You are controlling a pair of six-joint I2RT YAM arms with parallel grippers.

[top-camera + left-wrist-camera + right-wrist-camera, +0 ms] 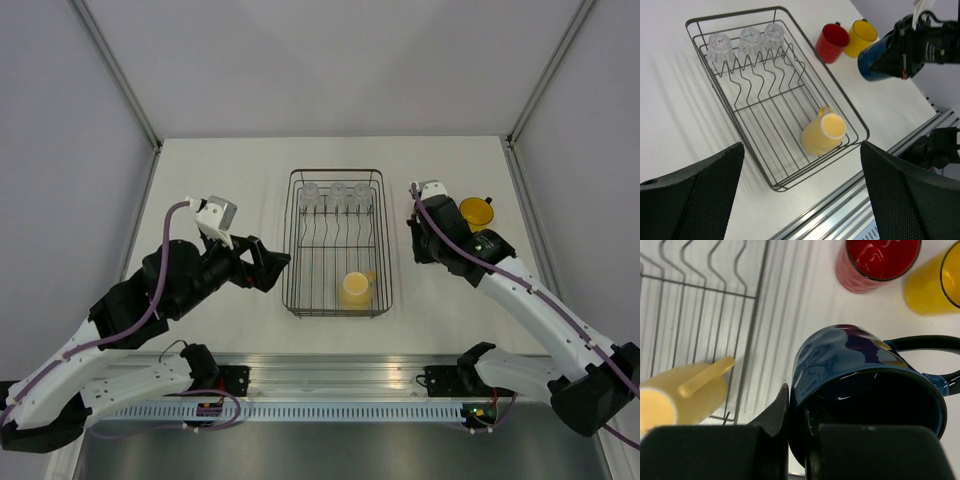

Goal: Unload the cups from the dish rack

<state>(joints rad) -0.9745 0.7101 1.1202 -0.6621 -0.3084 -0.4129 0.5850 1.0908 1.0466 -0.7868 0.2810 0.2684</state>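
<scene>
The dark grey wire dish rack point(290, 240) stands mid-table. In it a pale cream-yellow mug point(356, 290) stands upside down at the near right corner. Three clear tumblers point(338, 191) stand upside down along its far end. My right gripper point(797, 435) is shut on the rim of the dark blue mug point(850, 360), one finger inside and one outside, right of the rack. The red mug point(875, 262) and yellow mug point(935, 282) stand on the table just beyond it. My left gripper point(275, 268) is open and empty, left of the rack's near end.
In the left wrist view the rack point(855, 120), cream mug point(822, 134), tumblers point(751, 39), red mug point(832, 42), yellow mug point(861, 36) and held blue mug point(875, 60) all show. A metal rail point(330, 375) runs along the near table edge.
</scene>
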